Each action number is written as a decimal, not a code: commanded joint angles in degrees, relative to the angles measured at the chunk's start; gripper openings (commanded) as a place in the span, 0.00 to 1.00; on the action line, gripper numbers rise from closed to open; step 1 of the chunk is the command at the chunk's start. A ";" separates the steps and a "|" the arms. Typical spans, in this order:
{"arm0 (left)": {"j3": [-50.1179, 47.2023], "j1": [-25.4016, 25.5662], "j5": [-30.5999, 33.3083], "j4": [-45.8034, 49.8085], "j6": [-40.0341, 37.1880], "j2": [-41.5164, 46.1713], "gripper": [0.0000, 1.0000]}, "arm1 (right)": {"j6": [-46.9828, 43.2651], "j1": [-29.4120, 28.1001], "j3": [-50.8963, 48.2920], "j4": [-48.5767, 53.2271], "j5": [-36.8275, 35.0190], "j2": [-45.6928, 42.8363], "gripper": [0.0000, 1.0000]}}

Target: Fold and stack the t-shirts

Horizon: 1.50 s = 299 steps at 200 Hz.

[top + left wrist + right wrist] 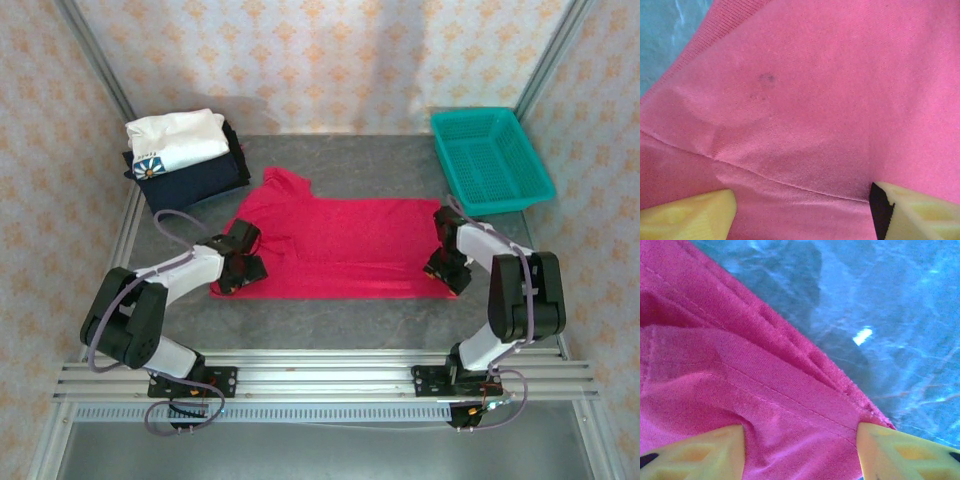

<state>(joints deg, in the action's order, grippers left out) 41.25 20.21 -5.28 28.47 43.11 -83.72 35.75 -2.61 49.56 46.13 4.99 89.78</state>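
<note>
One plain bright red short-sleeved t-shirt (335,245) is lying flat mid-bench, looking part-folded into a rough rectangle, with a sleeve sticking out at its far-left corner.

Left jaws are sitting low on its near-left corner. In the left wrist view the yellow fingertips (695,212) are standing wide apart, with red cloth and a seam ridge running between them. Released, not pinching anything.

Right jaws are sitting at the near-right corner. Its fingertips (900,450) are also spread, straddling the stitched hem (805,375), with the right tip right at the cloth's edge. Released too.

My read: both arms are lining up to pinch the near corners for the next fold.

Risks I'm seeing:
- Right tip is bordering bare grey bench (350,315). Closing here could be catching only the hem lip, and the cloth slips out on lift.
- Left jaws are looking well inside the edge. Closing there means grabbing a mid-panel pucker or only the top layer, so the fold comes out skewed or the layers peel apart.
- Uneven grips mean one corner is trailing and the shirt is twisting.
- The sleeve is lying near the stack at far left, a folded white shirt with a blue round emblem (178,138) on a dark navy shirt (205,178). Dragging left could be nudging that stack.
- Teal plastic mesh basket (470,113) is sitting well apart at far right. No worry there.
</note>
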 commanded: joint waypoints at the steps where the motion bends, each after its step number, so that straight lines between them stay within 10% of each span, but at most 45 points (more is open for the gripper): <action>1: -4.26 2.58 -1.09 3.59 4.61 0.15 0.73 | 0.43 0.72 -2.64 4.73 -5.80 -2.38 0.59; 89: 6.62 3.85 3.12 20.33 8.37 17.06 0.85 | -4.54 0.74 1.56 5.01 -0.09 -12.52 0.67; 160: 20.09 -3.11 -3.18 15.91 -0.83 -3.21 0.72 | -14.91 -0.81 7.04 -1.54 21.42 -18.20 0.82; 299: 30.46 -3.09 -3.87 11.58 -0.26 -20.20 0.47 | -14.59 -4.33 3.75 -3.45 23.57 -20.68 0.82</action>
<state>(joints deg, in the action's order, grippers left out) 69.10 17.19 -9.72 41.36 42.11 -102.43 21.78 -6.50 54.24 43.53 28.14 70.91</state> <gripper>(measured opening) 0.492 0.818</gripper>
